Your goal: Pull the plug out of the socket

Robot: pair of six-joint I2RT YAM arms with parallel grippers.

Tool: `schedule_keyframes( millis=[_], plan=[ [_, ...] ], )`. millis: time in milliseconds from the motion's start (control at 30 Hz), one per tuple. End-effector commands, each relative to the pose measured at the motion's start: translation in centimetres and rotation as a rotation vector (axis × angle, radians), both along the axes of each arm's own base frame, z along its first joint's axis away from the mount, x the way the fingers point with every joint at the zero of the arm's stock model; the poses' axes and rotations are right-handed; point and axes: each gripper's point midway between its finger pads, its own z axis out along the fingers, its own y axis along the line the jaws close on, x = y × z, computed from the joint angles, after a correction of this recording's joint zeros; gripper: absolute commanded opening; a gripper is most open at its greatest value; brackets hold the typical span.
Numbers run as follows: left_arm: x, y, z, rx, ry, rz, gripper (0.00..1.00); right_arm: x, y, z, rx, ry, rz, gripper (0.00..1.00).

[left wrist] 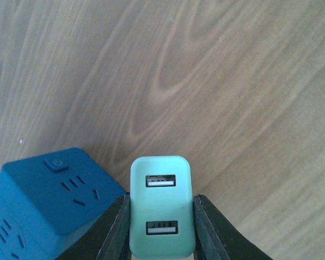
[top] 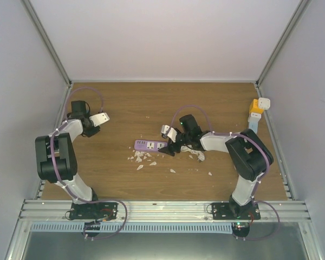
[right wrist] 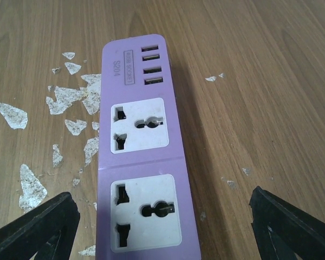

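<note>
The left arm (top: 57,154) is folded sharply at the elbow, its claw (left wrist: 161,210) pinching a mint-green two-port USB charger plug (left wrist: 161,181) just beside a blue cube socket (left wrist: 43,208). The right arm (top: 244,154) reaches toward the middle of the wooden bench (left wrist: 233,81), its claw (right wrist: 162,203) spread wide astride a flat purple plastic power strip (right wrist: 138,130).

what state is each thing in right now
green plug, out of any socket, clamped in the left pincer
left pincer, shut on the green plug
blue cube socket, visible faces empty
purple power strip, lying flat, all outlets empty
right pincer, open, straddling the purple power strip
</note>
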Motion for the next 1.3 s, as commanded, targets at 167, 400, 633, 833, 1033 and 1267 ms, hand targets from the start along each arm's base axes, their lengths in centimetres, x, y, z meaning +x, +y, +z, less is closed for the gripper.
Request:
schedule_keyframes(
  millis=[167,400,633,833,1033,1267],
  plan=[
    [3.0,-1.1,-0.7,0.059,-0.070,0.031,0.26,0.9,-0.9,2.0,0.014,-0.027,-0.028,0.88],
    [3.0,-1.6,-1.4,0.054,-0.053,0.025,0.41,1.8,-2.2,2.7,-0.006,-0.045,-0.061,0.88],
    [1.9,-2.6,-1.1,0.016,-0.020,0.004,0.53,2.0,-3.2,3.9,-0.030,-0.067,-0.064,0.88],
    [1.4,-3.2,0.0,-0.018,-0.024,-0.004,0.77,1.7,-4.4,4.1,-0.086,-0.080,-0.065,0.88],
    [1.7,-5.5,3.1,-0.139,-0.043,-0.059,0.85,1.0,-6.1,4.1,-0.146,-0.089,-0.079,0.87],
    [-2.0,-11.1,7.1,-0.350,-0.005,-0.326,0.92,-0.1,-8.4,3.5,-0.237,-0.053,-0.068,0.85]
  ],
)
